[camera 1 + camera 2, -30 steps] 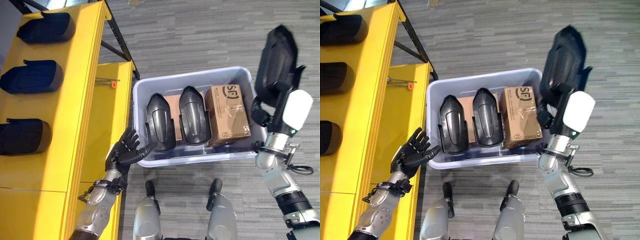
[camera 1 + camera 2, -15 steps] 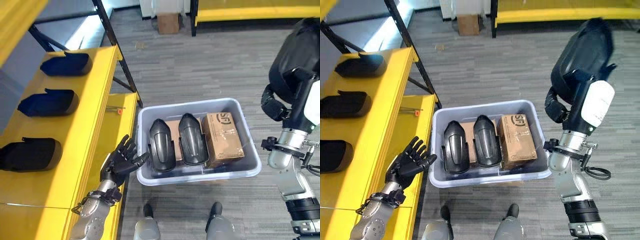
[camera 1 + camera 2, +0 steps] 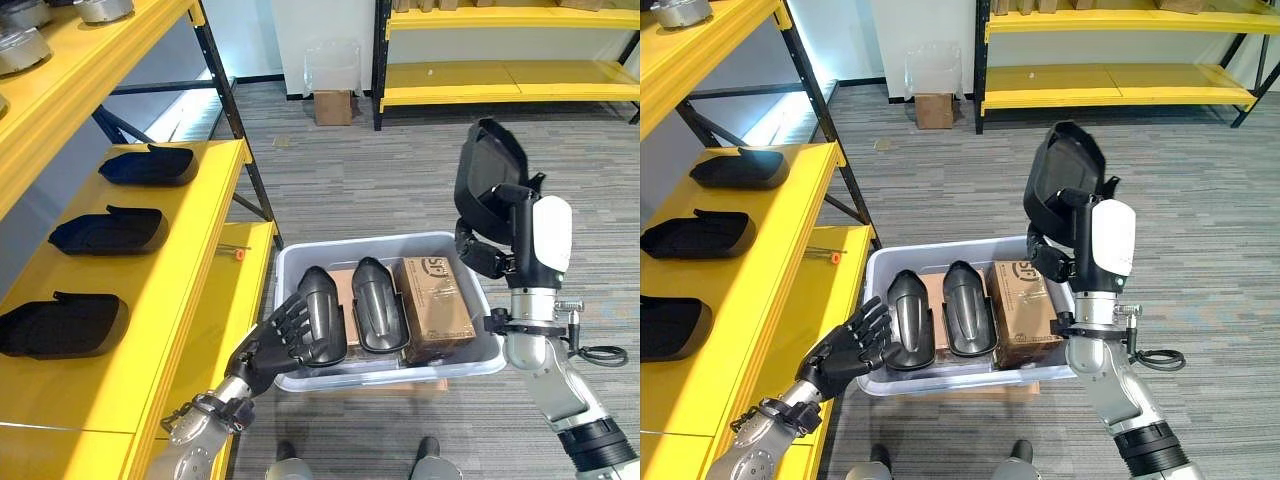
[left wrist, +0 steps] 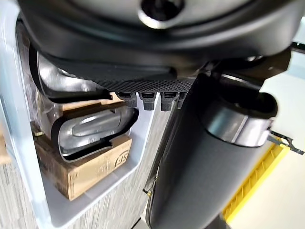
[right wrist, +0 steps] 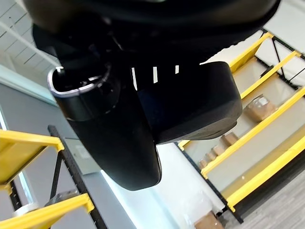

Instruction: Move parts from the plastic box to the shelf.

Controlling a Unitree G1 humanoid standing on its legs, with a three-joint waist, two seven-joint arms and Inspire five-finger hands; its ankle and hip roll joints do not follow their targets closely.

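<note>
Black part [image 3: 488, 178]: a smooth, rounded shell, glossy dark plastic, gripped in the right hand [image 3: 497, 232] with fingers curled round its lower end, raised above the right end of the plastic box [image 3: 300, 258]. Left hand [image 3: 848, 350] open, fingers spread, just beside the box's left near corner. Inside the pale, translucent box: two more black shells [image 3: 321, 314] lying side by side in the left half, a brown cardboard carton [image 3: 432, 308] at the right end. On the yellow shelf [image 3: 200, 215], along its left edge, three dark shells [image 3: 111, 231] in a row. From the left wrist view, the shells' shiny hollow undersides [image 4: 90, 125] seen over the box rim. Further yellow racking [image 3: 500, 80] and a small cardboard box [image 3: 333, 106] on the grey floor beyond.
</note>
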